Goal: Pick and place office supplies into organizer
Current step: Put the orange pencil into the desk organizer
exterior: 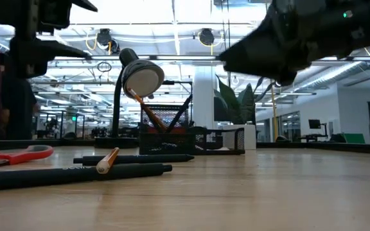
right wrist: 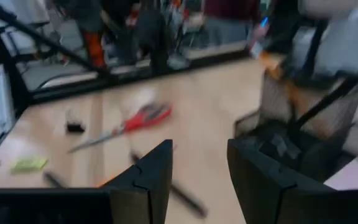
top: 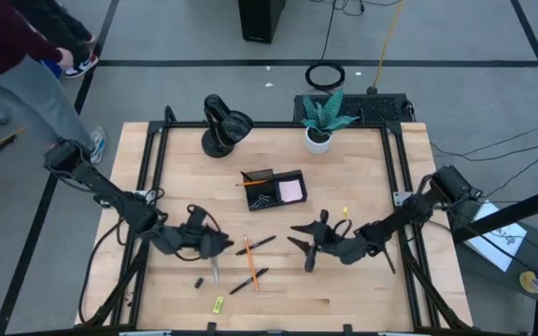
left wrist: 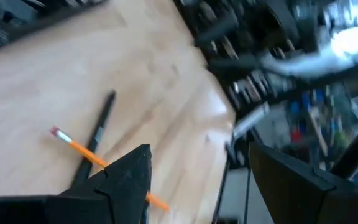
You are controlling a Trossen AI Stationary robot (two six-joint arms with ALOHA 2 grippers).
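The organizer [top: 274,189] sits mid-tabletop [top: 362,280], a pink sticky-note pad [top: 291,190] inside. Pens [top: 260,244] and pencils [top: 248,264] lie nearer the front. The left gripper [top: 224,245] hangs apart over the scissors [top: 214,271]; the right gripper [top: 299,233] hangs apart, empty.

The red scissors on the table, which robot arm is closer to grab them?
Probably the left. Its open gripper hovers right by the scissors, while the right gripper sits across the pens.

Both arms were dark, jointed and matte, with black angular fingers [right wrist: 154,180]; thin black cables seemingly trailed from the left arm's base.
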